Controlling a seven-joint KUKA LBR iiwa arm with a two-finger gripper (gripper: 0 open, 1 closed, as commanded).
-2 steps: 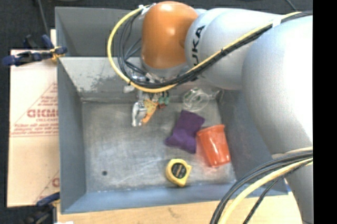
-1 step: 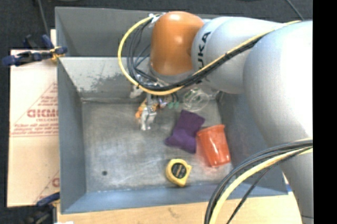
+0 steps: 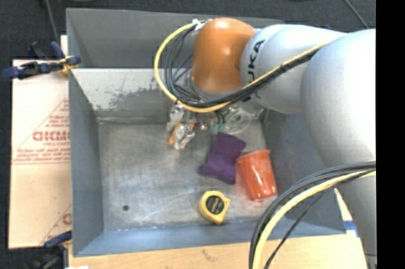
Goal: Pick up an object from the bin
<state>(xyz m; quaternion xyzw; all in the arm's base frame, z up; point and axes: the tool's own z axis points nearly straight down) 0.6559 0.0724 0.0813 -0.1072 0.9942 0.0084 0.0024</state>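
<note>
My arm (image 3: 316, 84) comes into the grey metal bin (image 3: 85, 154) from the right, and my pincer (image 3: 180, 131) hangs low over the bin's floor, close to the foot of the far wall and a little left of the middle. From this height and angle I cannot tell whether my pincer is wide or narrow, and I see nothing that I can name between its tips. The floor directly under it looks like bare, scuffed metal.

Above the pincer sits the orange cover (image 3: 218, 62) of my wrist, with a loop of black and yellow cables (image 3: 166, 71) curling round its left side.

The nearest thing to my pincer is a purple pouch (image 3: 221, 157), soft and roughly oblong, lying tilted just to its right and a little nearer the front. It lies apart from the pincer. Touching the pouch on its right side is an orange cup (image 3: 256, 176), tipped over on the floor. In front of the pouch, near the front wall and apart from both, lies a yellow tape measure (image 3: 214, 206) with a dark round centre. Something clear and glassy (image 3: 239, 119) shows under my wrist, behind the pouch; I cannot make out what it is.
</note>
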